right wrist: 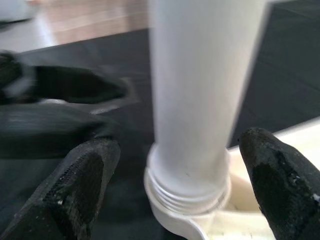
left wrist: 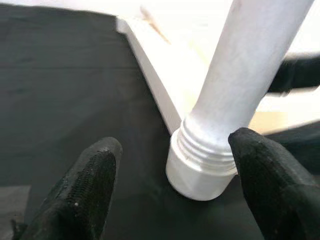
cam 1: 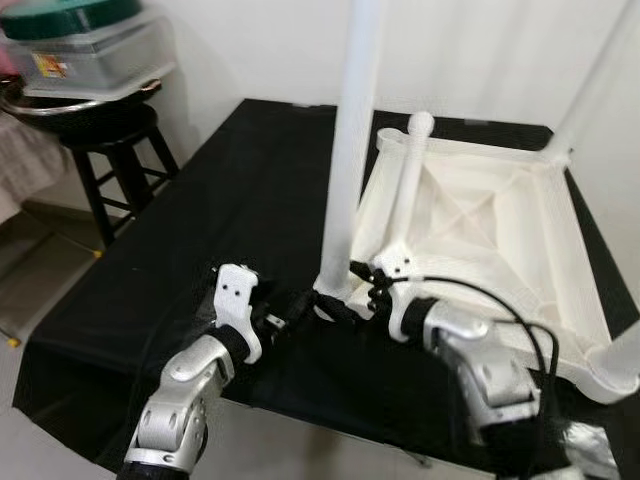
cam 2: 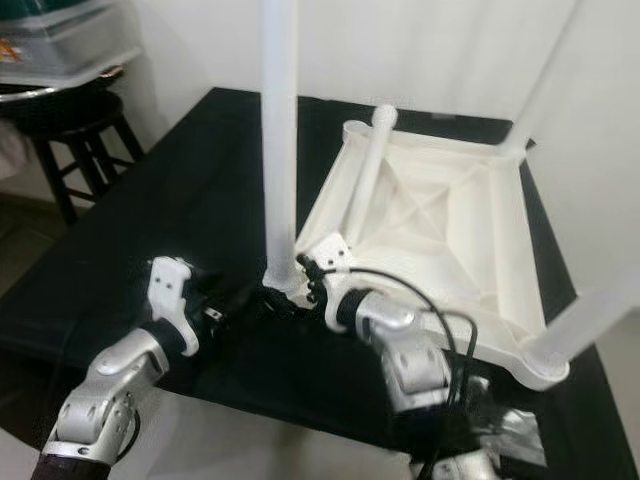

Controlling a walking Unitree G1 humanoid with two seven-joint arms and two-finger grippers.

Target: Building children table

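The left gripper (cam 1: 300, 305) and right gripper (cam 1: 365, 285) meet at the near corner of the upturned tabletop (cam 1: 480, 225), which lies on a black cloth (cam 1: 230, 190). A white leg (cam 1: 350, 150) stands upright in that corner's socket (left wrist: 197, 175), with thread turns visible just above the collar. Both grippers stand wide open, their fingers (left wrist: 80, 195) flanking the leg's base without touching it (gaps show on either side in the right wrist view).

The leg is probably light, stiff, smooth plastic, likely to slip under a loose grip; take hold low on the shaft, just above the threads, and turn it about its own axis.

Further in, a loose leg (cam 1: 405, 185) lies slanted across the tabletop's left edge. Two more legs stand at the far right corner (cam 1: 590, 85) and the near right corner (cam 1: 620, 355). A dark stool (cam 1: 110, 150) carrying a plastic bin (cam 1: 90, 50) stands far left.
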